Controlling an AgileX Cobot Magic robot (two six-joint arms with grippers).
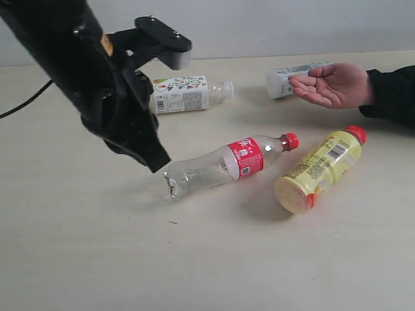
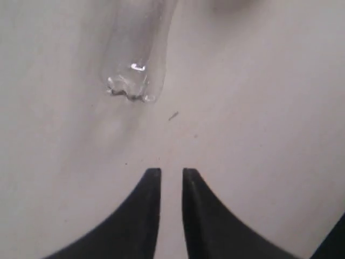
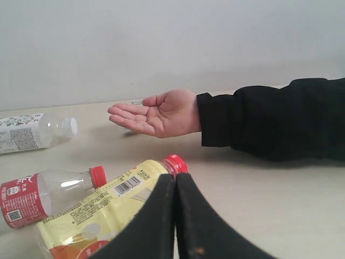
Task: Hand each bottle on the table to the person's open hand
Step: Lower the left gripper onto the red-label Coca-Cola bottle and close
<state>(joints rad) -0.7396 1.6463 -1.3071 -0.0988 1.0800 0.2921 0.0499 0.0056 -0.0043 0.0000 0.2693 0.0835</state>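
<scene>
Four bottles lie on the table. The clear one with the red label is in the middle, and the yellow one with the red cap is to its right. One white-green labelled bottle lies at the back. The other is partly hidden behind the open hand. My left gripper hovers by the clear bottle's base; it is narrowly open and holds nothing. My right gripper is shut and empty, held well above the table, and does not show in the exterior view.
A black sleeve reaches in from the right edge behind the yellow bottle. A black cable trails at the left edge. A pale wall stands behind the table.
</scene>
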